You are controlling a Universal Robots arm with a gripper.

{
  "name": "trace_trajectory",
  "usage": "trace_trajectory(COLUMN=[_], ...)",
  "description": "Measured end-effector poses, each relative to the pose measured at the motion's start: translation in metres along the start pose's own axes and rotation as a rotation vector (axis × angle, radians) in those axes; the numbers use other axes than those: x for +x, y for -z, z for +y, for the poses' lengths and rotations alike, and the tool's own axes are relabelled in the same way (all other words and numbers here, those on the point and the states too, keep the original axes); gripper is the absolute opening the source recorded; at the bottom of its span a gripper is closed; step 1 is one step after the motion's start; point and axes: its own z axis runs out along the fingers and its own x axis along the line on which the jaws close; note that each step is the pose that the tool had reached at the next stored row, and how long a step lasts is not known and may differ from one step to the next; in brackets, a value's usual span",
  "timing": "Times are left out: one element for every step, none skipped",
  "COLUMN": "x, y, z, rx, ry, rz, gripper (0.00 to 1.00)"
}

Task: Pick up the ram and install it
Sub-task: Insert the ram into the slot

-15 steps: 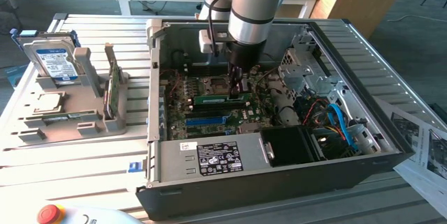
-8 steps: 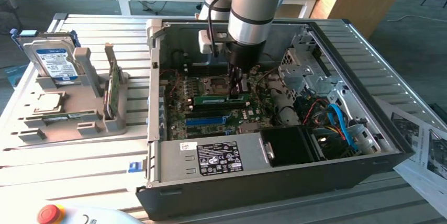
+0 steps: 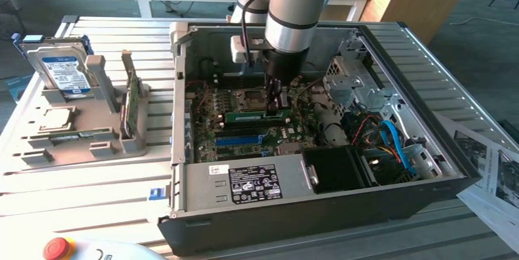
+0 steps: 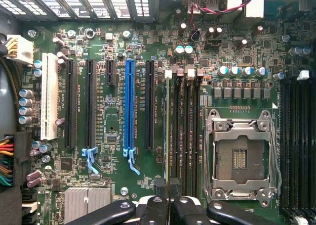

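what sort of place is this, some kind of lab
Probably a robotics lab or test bench for PC assembly: a robot arm reaches into an open computer case on a slatted metal table, and a grey fixture holds a hard drive.

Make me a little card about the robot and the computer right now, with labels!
End effector: shut on the ram
Ram's place: low over the motherboard, by the CPU socket
Seated in a slot: cannot tell
Blue slot: empty
Grey tray: holds hard drive, on the exterior view's left
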Motion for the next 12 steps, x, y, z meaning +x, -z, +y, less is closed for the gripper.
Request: trace_trajectory(x=[0.0000, 0.0001, 0.0001, 0.0001, 0.0000, 0.0000, 0.0000, 0.0000, 0.0000, -0.0001, -0.0001, -0.0002], y=[-0.0001, -0.0001, -0.0004, -0.0007, -0.0009, -0.0009, -0.0009, -0.0010, -0.0010, -0.0010, -0.0011, -0.0012], z=[0.0000, 0.0000, 0.0000, 0.0000, 0.0000, 0.0000, 0.0000, 0.0000, 0.0000, 0.0000, 0.0000, 0.0000], rx=[0.0000, 0.0000, 0.0000, 0.0003, 0.0005, 0.0006, 0.0007, 0.0007, 0.0008, 0.0008, 0.0007, 0.0009], ry=[0.000, 0.000, 0.000, 0.000, 0.000, 0.000, 0.000, 0.000, 0.000, 0.000, 0.000, 0.000], rz=[0.0000, 0.0000, 0.0000, 0.0000, 0.0000, 0.0001, 0.0001, 0.0001, 0.0000, 0.0000, -0.0001, -0.0002], gripper=[0.12, 0.12, 0.12, 0.12, 0.12, 0.12, 0.12, 0.12, 0.12, 0.12, 0.12, 0.12])
